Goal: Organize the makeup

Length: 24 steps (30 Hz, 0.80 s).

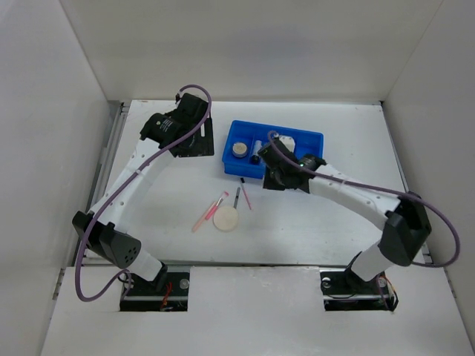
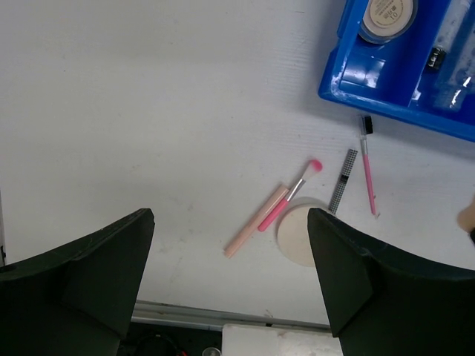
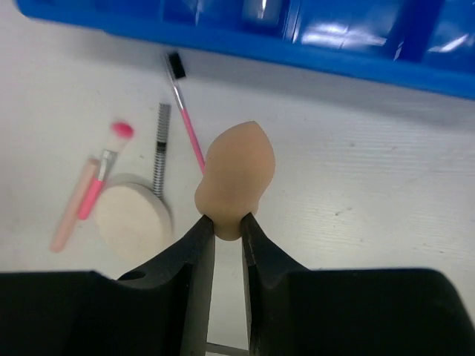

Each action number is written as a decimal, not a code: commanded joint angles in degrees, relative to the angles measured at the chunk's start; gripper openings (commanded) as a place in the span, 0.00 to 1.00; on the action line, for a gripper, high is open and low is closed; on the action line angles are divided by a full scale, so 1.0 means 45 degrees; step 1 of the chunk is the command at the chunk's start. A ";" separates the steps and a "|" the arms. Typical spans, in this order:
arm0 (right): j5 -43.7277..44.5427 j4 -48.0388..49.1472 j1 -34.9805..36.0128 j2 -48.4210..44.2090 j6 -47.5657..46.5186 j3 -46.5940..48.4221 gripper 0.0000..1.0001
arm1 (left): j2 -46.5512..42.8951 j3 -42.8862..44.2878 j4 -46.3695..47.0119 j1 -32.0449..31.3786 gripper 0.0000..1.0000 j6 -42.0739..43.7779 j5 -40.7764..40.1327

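Right wrist view is showing the right pincer [image 3: 228, 222] grasping only the lower end of the peach sponge [image 3: 236, 182], above the desk [image 3: 371, 185] beside the blue tray [image 3: 356, 67]; being soft, it is likely risking squirming free. Right arm is reaching forward, and the left pincer [image 2: 230, 219] is hanging released toward the far-left corner.

Compact [image 2: 387, 15] sits in tray [image 2: 371, 102]; puff [image 2: 297, 233], apparently touching sticks [image 2: 286, 199], lies before it.
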 commanded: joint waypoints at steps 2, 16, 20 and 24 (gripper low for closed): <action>0.1914 -0.1175 -0.0861 -0.1408 -0.0161 0.1185 0.24 | -0.0063 0.0133 0.0243 0.0041 0.82 0.0123 0.0139; 0.1271 0.0563 -0.3892 0.2906 -0.1723 0.4661 0.33 | -0.0316 -0.0666 -0.0207 0.0041 0.82 0.0201 0.0102; 0.1136 0.0447 -0.3894 0.3260 -0.2015 0.5385 0.65 | -0.0745 -0.1310 -0.0207 0.0041 0.82 0.0085 0.0395; 0.1134 0.0446 -0.3777 0.2130 -0.2134 0.4687 0.70 | -0.0863 -0.1312 -0.0207 0.0041 0.82 0.0084 0.0395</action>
